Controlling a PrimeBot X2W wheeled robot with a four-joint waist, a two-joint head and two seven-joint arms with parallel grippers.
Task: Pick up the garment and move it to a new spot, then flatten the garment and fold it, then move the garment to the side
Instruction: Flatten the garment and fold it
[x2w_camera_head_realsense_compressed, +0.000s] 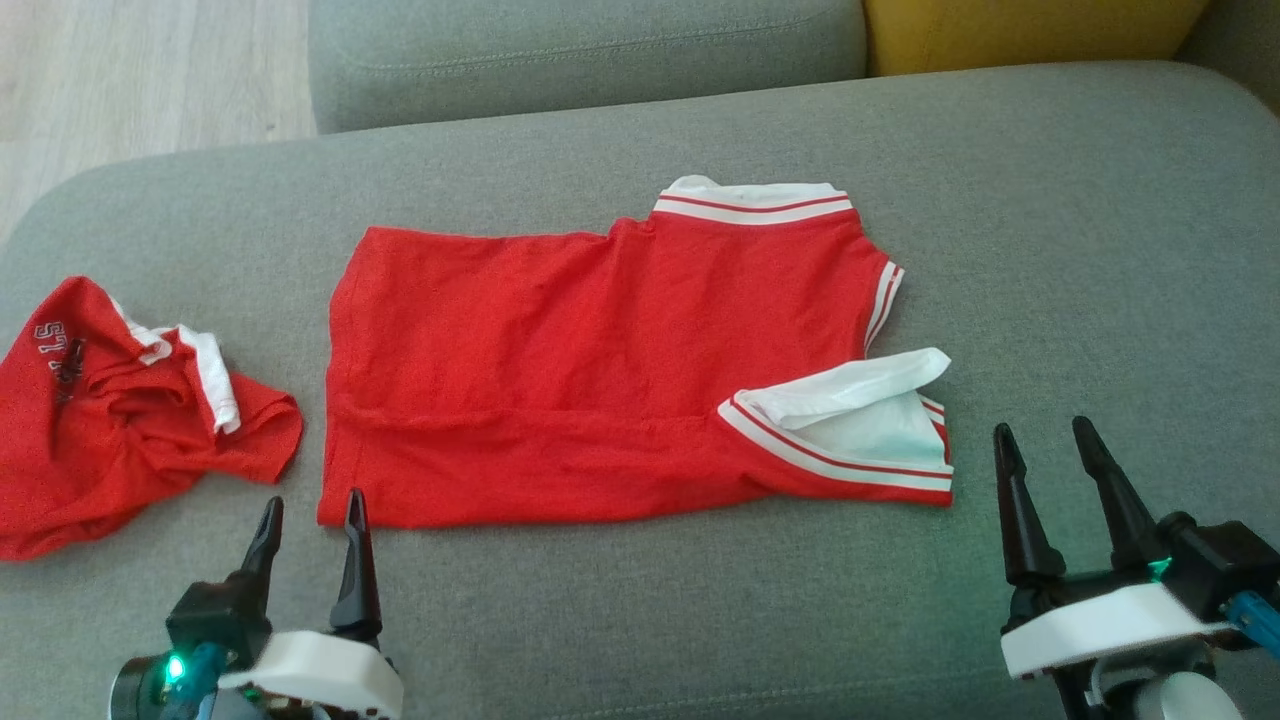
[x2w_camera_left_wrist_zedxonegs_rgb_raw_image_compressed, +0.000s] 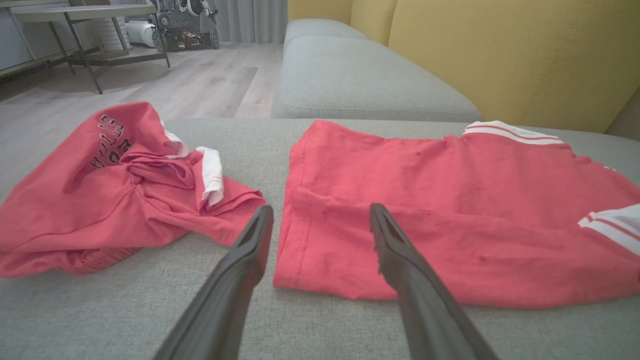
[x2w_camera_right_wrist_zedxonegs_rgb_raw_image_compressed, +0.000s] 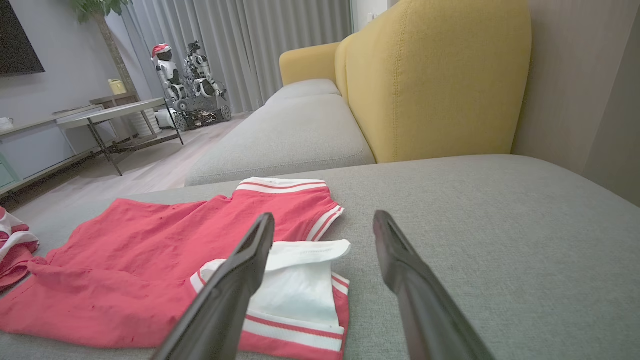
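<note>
The garment is a red polo shirt with white striped trim, lying flat on the grey sofa seat, its near long edge folded over and a white-lined sleeve turned up at the right end. My left gripper stands open just in front of its near left corner, apart from the cloth. In the left wrist view that corner of the garment lies just beyond the left gripper. My right gripper is open over bare seat, right of the sleeve. In the right wrist view the garment sits left of the right gripper.
A second red garment lies crumpled at the seat's left end, close to my left gripper. Another grey seat cushion and a yellow backrest lie beyond. Wooden floor, a low table and another robot are farther off.
</note>
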